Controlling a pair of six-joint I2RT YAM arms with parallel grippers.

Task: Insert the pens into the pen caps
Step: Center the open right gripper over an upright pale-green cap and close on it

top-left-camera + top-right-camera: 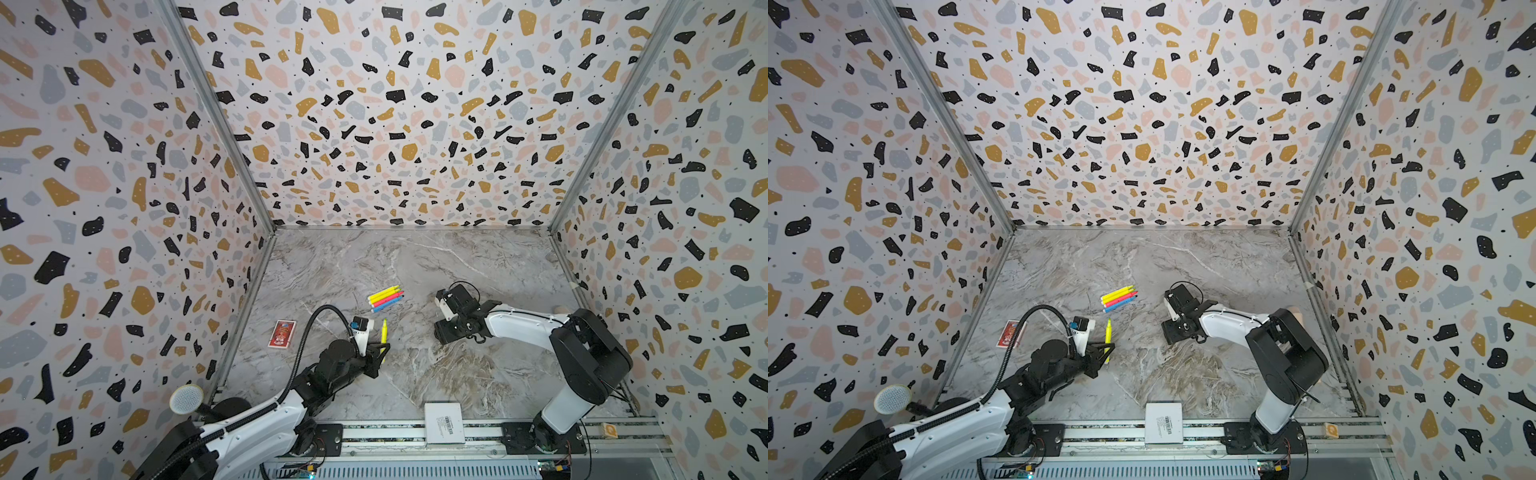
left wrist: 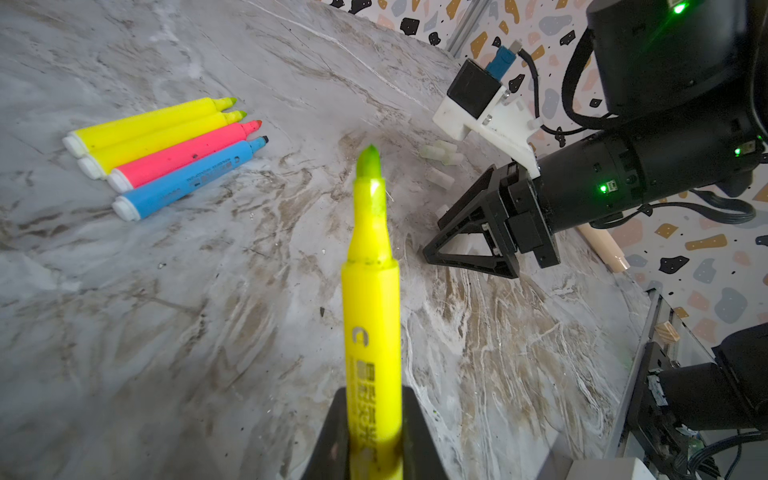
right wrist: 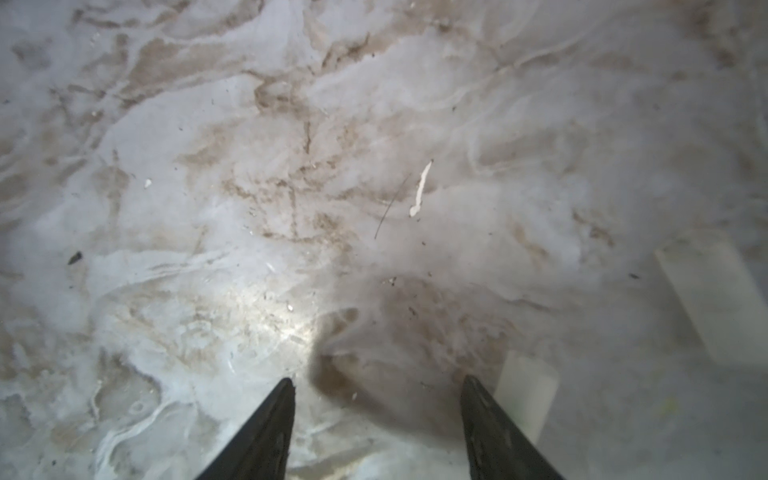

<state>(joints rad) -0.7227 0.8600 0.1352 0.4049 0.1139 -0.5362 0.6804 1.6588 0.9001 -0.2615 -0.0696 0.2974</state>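
Left gripper point(image 1: 381, 348) pinches a yellow pen point(image 2: 371, 291) by the barrel, bare tip pointing far, left of centre over the table point(image 1: 415, 374). Four more pens point(image 1: 385, 298) (two yellow, pink, blue) lie touching in a row just beyond. Right gripper point(image 3: 376, 395) is right of centre, jaws spread, empty, low over the table. Clear caps point(image 2: 442, 153) lie by it, one cap point(image 3: 525, 390) just beside a finger.

Robot lab booth, terrazzo-print panel walls point(image 1: 104, 166), aluminium frame post point(image 1: 252, 187), grey marble-look surface point(image 1: 457, 374), white-and-black arms point(image 1: 519, 328) on metal rail point(image 1: 374, 432)
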